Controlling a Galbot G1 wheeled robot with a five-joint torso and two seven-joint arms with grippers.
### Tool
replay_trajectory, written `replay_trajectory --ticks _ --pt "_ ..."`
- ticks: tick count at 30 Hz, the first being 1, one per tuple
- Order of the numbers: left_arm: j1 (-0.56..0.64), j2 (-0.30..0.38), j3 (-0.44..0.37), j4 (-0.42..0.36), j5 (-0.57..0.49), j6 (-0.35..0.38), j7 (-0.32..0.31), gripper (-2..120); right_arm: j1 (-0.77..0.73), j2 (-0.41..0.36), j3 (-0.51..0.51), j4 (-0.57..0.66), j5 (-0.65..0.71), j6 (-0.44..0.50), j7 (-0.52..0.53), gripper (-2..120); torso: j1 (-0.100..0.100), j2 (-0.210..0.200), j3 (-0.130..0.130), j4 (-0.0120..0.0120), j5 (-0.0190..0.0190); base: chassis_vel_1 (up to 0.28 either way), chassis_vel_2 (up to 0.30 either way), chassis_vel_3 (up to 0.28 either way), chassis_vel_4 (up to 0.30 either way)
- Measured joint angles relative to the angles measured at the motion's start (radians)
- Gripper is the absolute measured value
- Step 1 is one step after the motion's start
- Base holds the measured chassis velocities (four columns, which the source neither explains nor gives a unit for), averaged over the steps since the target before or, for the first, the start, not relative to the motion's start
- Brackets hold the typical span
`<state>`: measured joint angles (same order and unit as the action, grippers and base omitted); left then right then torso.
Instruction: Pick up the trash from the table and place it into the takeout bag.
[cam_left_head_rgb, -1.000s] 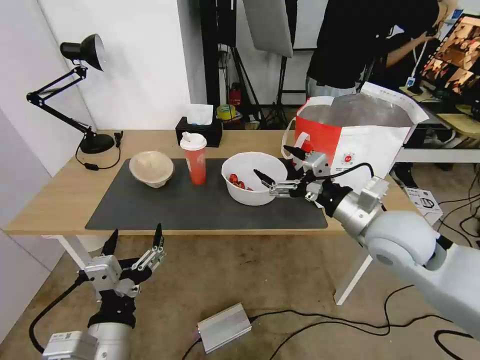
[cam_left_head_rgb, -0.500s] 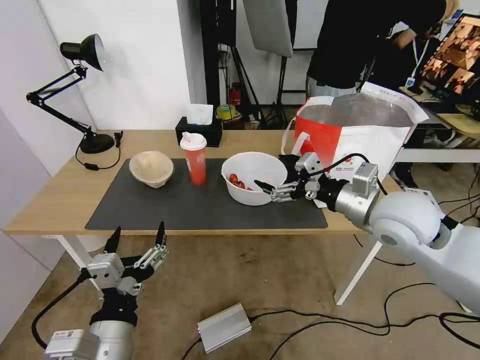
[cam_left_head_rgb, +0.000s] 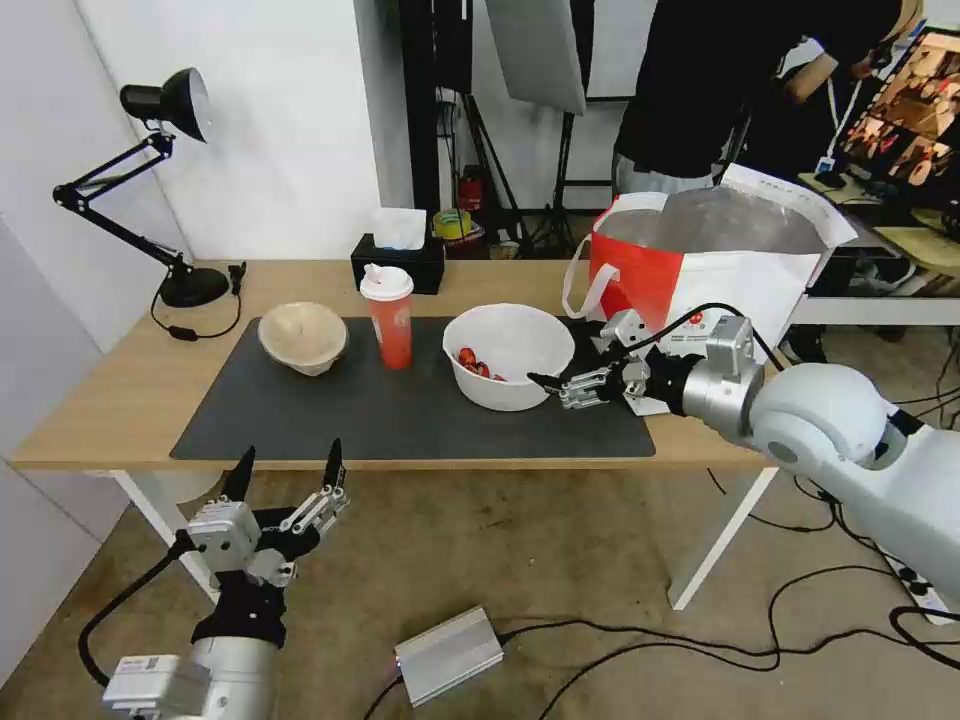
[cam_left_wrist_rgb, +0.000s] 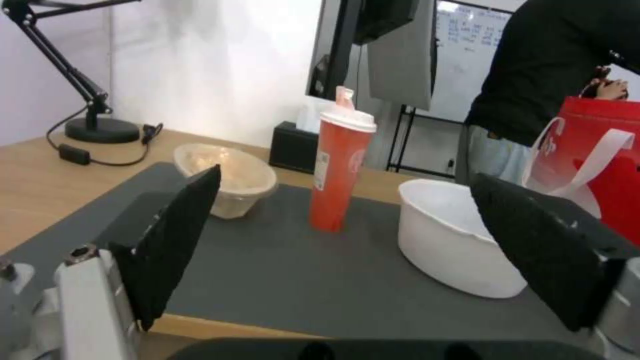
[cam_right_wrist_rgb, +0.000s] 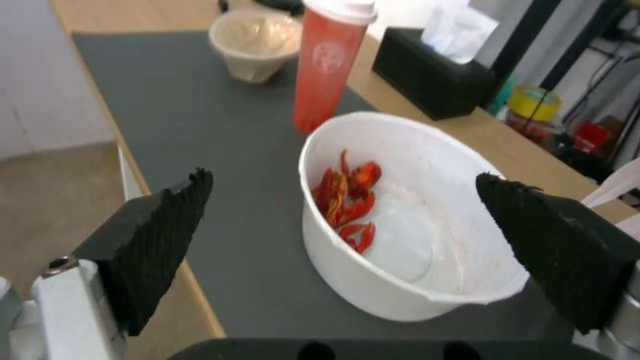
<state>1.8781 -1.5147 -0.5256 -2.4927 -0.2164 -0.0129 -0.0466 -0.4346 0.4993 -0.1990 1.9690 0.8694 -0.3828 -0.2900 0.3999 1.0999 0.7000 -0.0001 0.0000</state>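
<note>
right gripper (cam_left_head_rgb: 572, 374): fingers apart, just beside right side of large white round plastic bowl (cam_left_head_rgb: 508, 355) holding red scraps, mid dark grey mat (cam_left_head_rgb: 300, 415) | left gripper (cam_left_head_rgb: 288, 470): fingers apart, below tabletop (cam_left_head_rgb: 120, 385) front edge | red paper cup with white lid (cam_left_head_rgb: 388, 316), beige pulp bowl (cam_left_head_rgb: 303, 337) on mat | white-and-red takeout bag (cam_left_head_rgb: 700, 270) at right end
</note>
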Motion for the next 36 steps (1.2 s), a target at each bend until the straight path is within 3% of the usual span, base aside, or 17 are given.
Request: replay_trajectory --ticks 18,36 --pt "-0.003 -0.009 0.007 0.015 0.005 -0.022 0.0 100 0.215 0.083 -0.167 -0.176 -0.09 0.034 -0.224 100 0.0 0.0 0.0 0.0001 -0.0001 0.0 0.0 0.0 0.0" --pt "0.001 -0.021 0.012 0.016 0.018 -0.028 0.0 100 0.415 0.144 -0.349 -0.295 -0.104 0.063 -0.345 100 0.0 0.0 0.0 0.0 0.0 0.0 0.0 0.0 0.0"
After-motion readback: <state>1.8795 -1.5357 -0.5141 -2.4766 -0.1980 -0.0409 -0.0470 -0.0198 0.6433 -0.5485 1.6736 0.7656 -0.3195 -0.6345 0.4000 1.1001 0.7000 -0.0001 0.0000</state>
